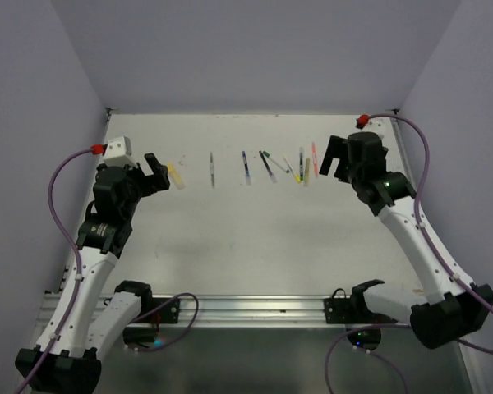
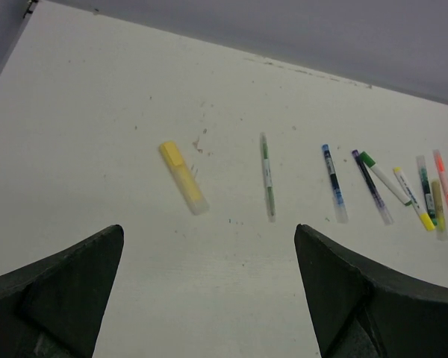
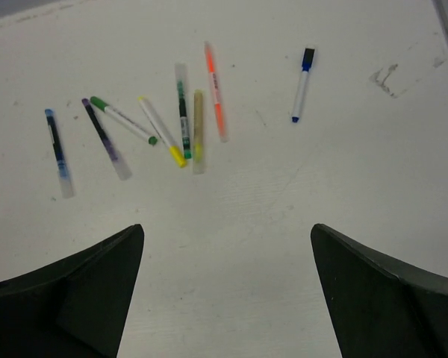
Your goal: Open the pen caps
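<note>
The left gripper (image 1: 154, 174) (image 2: 209, 231) hovered above the white table (image 1: 230, 246), its jaws spread wide with nothing between them. Just ahead of it lay the yellow highlighter (image 2: 183, 177), alone at the left end of the row of pens. Well apart to its right lay a thin green pen (image 2: 267, 177). After it came a blue pen (image 2: 333, 183), a purple pen (image 2: 372, 186) and a green-capped white marker (image 2: 388, 183), its green cap (image 2: 367, 158) seated at the far end. Next came a tight cluster: a yellow-tipped white pen (image 2: 412, 195), a dark green pen (image 2: 425, 186), an olive pen (image 2: 438, 209) and an orange pen (image 2: 446, 185). Farther right, by itself, lay a blue-capped white marker (image 3: 300, 88) with its dark blue cap (image 3: 308, 57) on. The right gripper (image 1: 335, 160) (image 3: 225, 227) hung over that end, its jaws equally wide and empty.
</note>
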Action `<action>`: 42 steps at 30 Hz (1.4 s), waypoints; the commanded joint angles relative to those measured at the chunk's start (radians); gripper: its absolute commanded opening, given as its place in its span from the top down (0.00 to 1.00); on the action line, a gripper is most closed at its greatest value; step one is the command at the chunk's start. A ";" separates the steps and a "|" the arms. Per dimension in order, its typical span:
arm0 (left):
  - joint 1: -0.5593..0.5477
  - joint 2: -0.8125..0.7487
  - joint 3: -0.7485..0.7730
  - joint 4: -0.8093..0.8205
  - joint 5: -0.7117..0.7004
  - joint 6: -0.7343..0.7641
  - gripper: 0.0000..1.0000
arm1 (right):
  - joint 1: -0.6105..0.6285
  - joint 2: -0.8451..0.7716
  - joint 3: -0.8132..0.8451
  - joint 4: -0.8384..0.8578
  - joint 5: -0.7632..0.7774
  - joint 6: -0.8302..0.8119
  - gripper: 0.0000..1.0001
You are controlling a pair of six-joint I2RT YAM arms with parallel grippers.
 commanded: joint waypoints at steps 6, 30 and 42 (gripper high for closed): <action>-0.004 0.036 -0.059 0.108 0.052 0.001 0.00 | -0.082 0.449 0.227 -0.027 0.016 0.098 0.01; 0.001 0.085 -0.100 0.112 0.081 0.034 0.00 | -0.347 1.071 0.547 -0.001 -0.063 0.130 0.52; 0.007 0.099 -0.105 0.121 0.105 0.031 0.00 | -0.367 1.153 0.588 0.024 -0.091 0.083 0.61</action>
